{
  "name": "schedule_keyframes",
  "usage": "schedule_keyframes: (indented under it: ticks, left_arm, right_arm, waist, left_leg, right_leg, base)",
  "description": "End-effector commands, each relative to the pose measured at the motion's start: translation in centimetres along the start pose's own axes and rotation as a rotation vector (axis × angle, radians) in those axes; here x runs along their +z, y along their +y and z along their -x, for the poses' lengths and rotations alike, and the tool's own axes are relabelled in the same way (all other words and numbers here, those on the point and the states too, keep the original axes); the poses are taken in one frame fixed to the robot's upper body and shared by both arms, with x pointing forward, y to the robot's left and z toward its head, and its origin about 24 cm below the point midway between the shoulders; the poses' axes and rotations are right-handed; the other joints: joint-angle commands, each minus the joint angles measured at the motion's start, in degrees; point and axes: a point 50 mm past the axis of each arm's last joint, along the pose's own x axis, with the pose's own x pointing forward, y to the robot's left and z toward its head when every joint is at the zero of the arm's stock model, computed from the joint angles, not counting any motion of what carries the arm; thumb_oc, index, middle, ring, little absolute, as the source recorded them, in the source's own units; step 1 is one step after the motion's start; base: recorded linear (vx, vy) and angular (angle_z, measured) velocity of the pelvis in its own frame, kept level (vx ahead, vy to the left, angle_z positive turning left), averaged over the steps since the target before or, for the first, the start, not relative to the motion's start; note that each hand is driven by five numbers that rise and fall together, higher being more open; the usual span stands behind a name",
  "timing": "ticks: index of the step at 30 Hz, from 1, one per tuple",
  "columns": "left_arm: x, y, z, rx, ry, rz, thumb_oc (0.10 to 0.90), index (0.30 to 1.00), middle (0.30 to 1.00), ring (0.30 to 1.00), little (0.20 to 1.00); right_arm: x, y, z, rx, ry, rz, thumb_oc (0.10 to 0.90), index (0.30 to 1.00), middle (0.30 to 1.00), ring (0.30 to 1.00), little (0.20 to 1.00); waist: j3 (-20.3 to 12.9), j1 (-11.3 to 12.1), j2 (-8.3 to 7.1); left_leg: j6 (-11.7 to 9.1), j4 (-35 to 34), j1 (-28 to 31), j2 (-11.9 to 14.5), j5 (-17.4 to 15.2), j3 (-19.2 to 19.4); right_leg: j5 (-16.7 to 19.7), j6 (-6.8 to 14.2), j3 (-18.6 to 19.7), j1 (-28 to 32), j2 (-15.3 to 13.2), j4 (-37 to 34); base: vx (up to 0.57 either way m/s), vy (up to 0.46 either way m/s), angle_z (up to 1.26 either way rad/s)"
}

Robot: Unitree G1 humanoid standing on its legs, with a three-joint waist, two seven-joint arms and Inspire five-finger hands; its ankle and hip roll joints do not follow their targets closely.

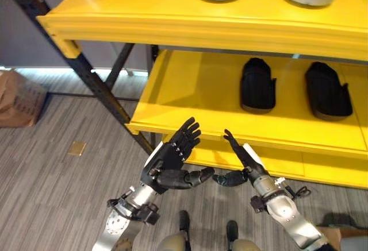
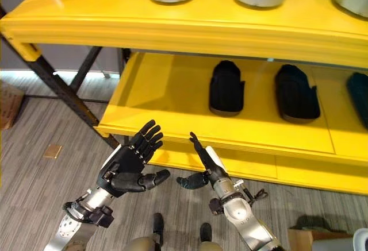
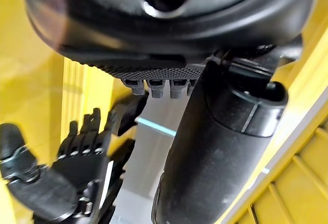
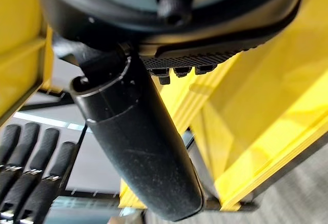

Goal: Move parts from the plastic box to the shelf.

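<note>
Both my left hand [image 1: 172,159] and right hand [image 1: 246,158] hang empty, fingers spread, before the yellow shelf [image 1: 190,99] — black parts [image 1: 257,85] already lie there; I'd turn for the box.

My rig's two arms, seen from the head camera — silver-grey forearm shells ending in dark collars at the wrists. The left hand [image 1: 170,160] is matt black, its segmented fingers dotted with small pale screws. The right hand [image 1: 248,160] is equally dark — with a white cover along one side.
</note>
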Motion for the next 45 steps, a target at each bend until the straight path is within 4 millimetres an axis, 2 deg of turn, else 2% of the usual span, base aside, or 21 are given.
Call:
schedule_keyframes:
  ticks: [1, 3, 5, 6, 7, 9, 13, 18, 20, 22, 23, 24, 25, 26, 28, 30, 33, 36, 38, 42, 45]
  left_arm:
    - [3.8, -0.7, -1.4, -0.036, -0.253, -0.140, 0.900, 1.000, 1.000, 1.000, 1.000]
    - [3.6, -0.6, -1.2, -0.021, -0.232, -0.206, 0.900, 1.000, 1.000, 1.000, 1.000]
    - [3.5, -0.5, -0.7, -0.013, -0.213, -0.205, 0.900, 1.000, 1.000, 1.000, 1.000]
    - [3.5, -0.5, -0.7, -0.014, -0.213, -0.204, 0.900, 1.000, 1.000, 1.000, 1.000]
    - [3.2, -0.7, -0.6, -0.028, -0.178, -0.222, 0.900, 1.000, 1.000, 1.000, 1.000]
    - [2.9, -0.9, -0.6, -0.050, -0.156, -0.254, 0.900, 1.000, 1.000, 1.000, 1.000]
    - [2.6, -1.5, -1.9, -0.223, -0.158, -0.056, 0.900, 1.000, 1.000, 1.000, 1.000]
    - [3.0, -2.6, -2.9, -0.368, -0.203, -0.047, 0.900, 1.000, 1.000, 1.000, 1.000]
    - [3.0, -3.7, -3.8, -0.406, -0.214, -0.107, 0.900, 1.000, 1.000, 1.000, 1.000]
    - [3.6, -3.3, -4.6, -0.346, -0.269, -0.104, 0.900, 1.000, 1.000, 1.000, 1.000]
    - [3.7, -3.3, -4.7, -0.352, -0.273, -0.105, 0.900, 1.000, 1.000, 1.000, 1.000]
    - [3.9, -2.9, -4.4, -0.278, -0.305, -0.131, 0.900, 1.000, 1.000, 1.000, 1.000]
    - [3.8, -2.6, -4.0, -0.221, -0.307, -0.146, 0.900, 1.000, 1.000, 1.000, 1.000]
    - [3.2, -2.3, -3.7, -0.190, -0.259, -0.136, 0.900, 1.000, 1.000, 1.000, 1.000]
    - [3.0, -2.3, -3.6, -0.191, -0.237, -0.129, 0.900, 1.000, 1.000, 1.000, 1.000]
    - [1.3, -2.1, -2.9, -0.213, -0.136, -0.046, 0.900, 1.000, 1.000, 1.000, 1.000]
    - [0.9, -2.2, -2.6, -0.232, -0.122, 0.010, 0.900, 1.000, 1.000, 1.000, 1.000]
    - [0.8, -2.4, -2.6, -0.239, -0.109, 0.005, 0.900, 1.000, 1.000, 1.000, 1.000]
    - [0.9, -2.4, -2.8, -0.229, -0.105, -0.002, 0.900, 1.000, 1.000, 1.000, 1.000]
    - [1.0, -2.3, -2.7, -0.230, -0.108, 0.006, 0.900, 1.000, 1.000, 1.000, 1.000]
    - [1.3, -2.1, -2.5, -0.208, -0.119, 0.021, 0.900, 1.000, 1.000, 1.000, 1.000]
  right_arm:
    - [7.5, -1.9, -0.6, -0.081, -0.461, 0.087, 0.900, 1.000, 1.000, 1.000, 1.000]
    - [7.6, -2.5, -0.3, -0.105, -0.470, 0.064, 0.900, 1.000, 1.000, 1.000, 1.000]
    - [7.7, -3.0, 0.1, -0.124, -0.484, 0.054, 0.900, 1.000, 1.000, 1.000, 1.000]
    - [7.7, -3.0, 0.1, -0.124, -0.483, 0.054, 0.900, 1.000, 1.000, 1.000, 1.000]
    - [7.7, -3.1, 0.3, -0.146, -0.489, 0.045, 0.900, 1.000, 1.000, 1.000, 1.000]
    - [7.6, -3.1, 0.4, -0.160, -0.492, 0.043, 0.900, 1.000, 1.000, 1.000, 1.000]
    - [6.8, -4.2, 0.4, -0.318, -0.474, 0.062, 0.900, 1.000, 1.000, 1.000, 1.000]
    - [6.5, -4.7, 0.5, -0.351, -0.473, 0.120, 0.900, 1.000, 1.000, 1.000, 1.000]
    - [6.9, -5.1, 0.5, -0.379, -0.495, 0.168, 0.900, 1.000, 1.000, 1.000, 1.000]
    - [8.0, -5.0, 0.3, -0.360, -0.617, 0.286, 0.900, 1.000, 1.000, 1.000, 1.000]
    - [8.0, -4.9, 0.2, -0.357, -0.617, 0.288, 0.900, 1.000, 1.000, 1.000, 1.000]
    - [8.6, -4.3, -0.3, -0.281, -0.649, 0.274, 0.900, 1.000, 1.000, 1.000, 1.000]
    - [8.8, -3.9, -0.6, -0.246, -0.648, 0.249, 0.900, 1.000, 1.000, 1.000, 1.000]
    - [8.8, -3.5, -0.6, -0.238, -0.647, 0.235, 0.900, 1.000, 1.000, 1.000, 1.000]
    - [8.8, -3.3, -0.5, -0.244, -0.647, 0.232, 0.900, 1.000, 1.000, 1.000, 1.000]
    - [7.9, -2.9, -0.7, -0.268, -0.610, 0.163, 0.900, 1.000, 1.000, 1.000, 1.000]
    - [8.3, -2.3, -1.0, -0.240, -0.638, 0.175, 0.900, 1.000, 1.000, 1.000, 1.000]
    - [8.7, -1.8, -0.9, -0.226, -0.645, 0.201, 0.900, 1.000, 1.000, 1.000, 1.000]
    - [8.8, -1.7, -0.8, -0.223, -0.624, 0.235, 0.900, 1.000, 1.000, 1.000, 1.000]
    - [8.6, -1.9, -0.8, -0.231, -0.612, 0.247, 0.900, 1.000, 1.000, 1.000, 1.000]
    - [7.6, -3.9, -1.0, -0.312, -0.523, 0.320, 0.900, 1.000, 1.000, 1.000, 1.000]
  waist:
    - [-3.30, 0.45, -2.77]
    - [-3.42, 0.38, -3.36]
    - [-3.58, 0.43, -3.91]
    - [-3.56, 0.51, -3.90]
    - [-3.92, 0.42, -4.04]
    - [-4.47, -0.14, -3.85]
    - [-5.72, -3.36, -2.45]
    - [-5.31, -5.79, -2.67]
    - [-4.09, -7.12, -3.23]
    - [-2.13, -5.69, -4.28]
    - [-2.06, -5.32, -4.40]
    - [-1.32, -3.68, -4.76]
    - [-1.03, -2.53, -4.96]
    - [-0.89, -1.71, -5.23]
    - [-0.90, -1.53, -5.32]
    - [-1.74, -0.93, -5.03]
    - [-2.43, -0.37, -4.22]
    - [-3.25, -0.73, -3.86]
    - [-4.15, -0.99, -3.52]
    - [-4.26, -0.98, -3.32]
    - [-4.67, -1.78, -2.91]
  left_leg:
    - [-0.48, 1.06, 4.64, 1.54, -3.49, -1.63]
    - [0.12, 4.33, 4.03, -0.11, -5.55, -3.75]
    - [1.69, 7.91, 3.37, -3.27, -8.73, -5.79]
    - [1.72, 8.13, 3.33, -3.26, -8.90, -5.71]
    - [3.27, 10.22, 2.93, -6.38, -10.99, -7.39]
    - [4.38, 10.52, 3.17, -8.02, -11.79, -7.67]
    - [5.06, 0.87, 5.70, -7.25, -6.95, -9.70]
    - [5.09, -0.24, 5.51, -6.62, -6.58, -8.21]
    - [5.03, -0.24, 5.62, -6.08, -7.05, -5.68]
    - [4.10, -0.24, 5.79, -4.23, -7.47, 2.55]
    - [3.97, -0.24, 5.66, -3.98, -7.34, 3.55]
    - [3.55, -0.24, 6.64, -2.37, -7.20, 9.92]
    - [3.55, -0.22, 7.37, -1.44, -7.04, 13.85]
    - [3.89, 0.41, 7.80, -0.73, -7.10, 16.47]
    - [4.07, 0.79, 7.78, -0.53, -7.17, 17.05]
    - [4.02, 3.21, 7.32, 1.02, -7.89, 18.24]
    - [3.49, 2.88, 7.75, 2.00, -7.31, 19.04]
    - [2.61, 1.82, 8.01, 2.55, -6.69, 18.75]
    - [0.60, 0.75, 8.34, 3.83, -5.78, 19.27]
    - [-0.04, 0.56, 8.35, 4.38, -5.28, 19.27]
    - [-2.46, 0.02, 8.40, 7.53, -3.63, 19.06]
  right_leg:
    - [1.31, -2.16, 2.48, -1.78, 2.25, 1.00]
    - [1.70, -2.28, 4.73, -1.60, 2.53, 0.72]
    - [2.00, -2.12, 7.56, -1.35, 2.92, 0.50]
    - [1.99, -2.09, 7.65, -1.32, 2.93, 0.50]
    - [2.50, -1.94, 10.14, -1.33, 3.46, 0.42]
    - [2.79, -1.62, 12.25, -1.59, 4.31, 0.63]
    - [4.09, -0.77, 17.28, -3.23, 6.10, 1.16]
    - [5.31, -0.08, 19.71, -4.45, 6.14, 1.03]
    - [5.40, 0.48, 20.12, -5.70, 5.78, 1.99]
    - [3.80, 1.48, 8.86, -7.88, 3.55, 4.78]
    - [3.74, 1.57, 7.56, -8.28, 3.24, 5.09]
    - [2.38, 2.28, -2.08, -8.95, 1.18, 7.77]
    - [1.49, 2.60, -7.35, -9.23, -0.35, 9.72]
    - [0.72, 2.84, -10.42, -9.04, -2.03, 11.51]
    - [0.48, 2.89, -10.90, -8.96, -2.61, 12.09]
    - [-1.14, 4.19, -11.42, -6.85, -8.04, 15.37]
    - [-0.21, 4.59, -11.79, -5.02, -11.16, 15.05]
    - [-0.20, 5.05, -10.95, -3.68, -10.67, 12.39]
    - [0.33, 5.29, -12.03, -1.80, -9.56, 7.59]
    - [0.62, 5.20, -12.29, -1.44, -9.34, 6.57]
    - [-0.17, 2.81, -13.09, -0.36, -6.36, 4.51]
  base:
    - [-0.03, -0.070, -0.67]
    - [0.00, -0.021, -0.50]
    - [0.02, 0.015, -0.58]
    - [0.01, 0.052, -1.13]
    - [0.00, 0.055, -1.03]
    - [-0.02, 0.167, -0.68]
    - [-0.07, 0.236, -0.44]
    - [-0.10, 0.155, -0.44]
    - [-0.24, 0.145, -0.71]
    - [-0.28, 0.058, -1.02]
    - [-0.16, 0.024, -1.99]
    - [-0.10, 0.020, -3.68]
    - [-0.08, -0.007, -3.69]
    - [-0.03, -0.038, -3.15]
    - [0.01, -0.085, -1.46]
    - [0.04, -0.263, -0.63]
    - [0.02, -0.219, -0.02]
    - [0.02, -0.265, -0.17]
    - [0.02, -0.371, -0.19]
    - [-0.01, -0.164, -0.23]
    - [-0.01, -0.606, -0.11]
